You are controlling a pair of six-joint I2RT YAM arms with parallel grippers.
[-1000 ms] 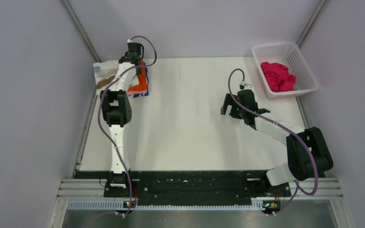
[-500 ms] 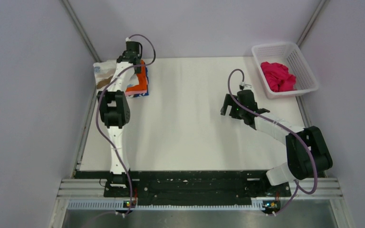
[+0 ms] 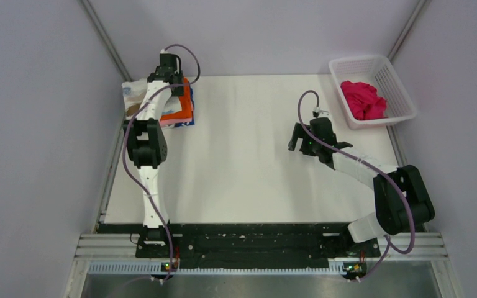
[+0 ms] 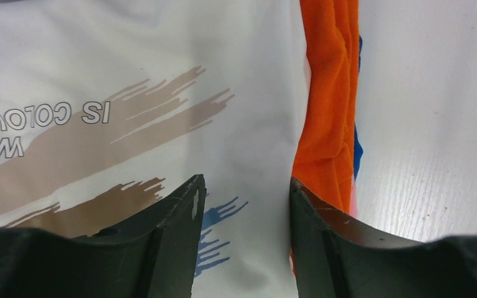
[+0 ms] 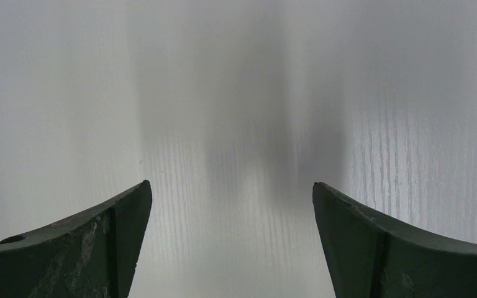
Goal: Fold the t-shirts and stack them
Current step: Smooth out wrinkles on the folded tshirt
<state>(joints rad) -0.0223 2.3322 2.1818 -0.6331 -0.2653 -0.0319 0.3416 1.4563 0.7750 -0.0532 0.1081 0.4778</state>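
Tabletop (image 3: pixel 254 174), far-left corner: left arm (image 3: pixel 152 121) is stretching, left gripper (image 4: pixel 243 183) parted over printed t-shirt (image 4: pixel 99 74), seemingly lying left-right. Right gripper (image 5: pixel 231 192) is hovering spread.

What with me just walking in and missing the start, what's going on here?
The left gripper hangs, jaws apart, over the white printed shirt, which lies folded atop an orange shirt at the far left corner of the table. The right gripper hovers open over bare table, holding nothing. A magenta shirt lies crumpled in the white basket, not yet folded.
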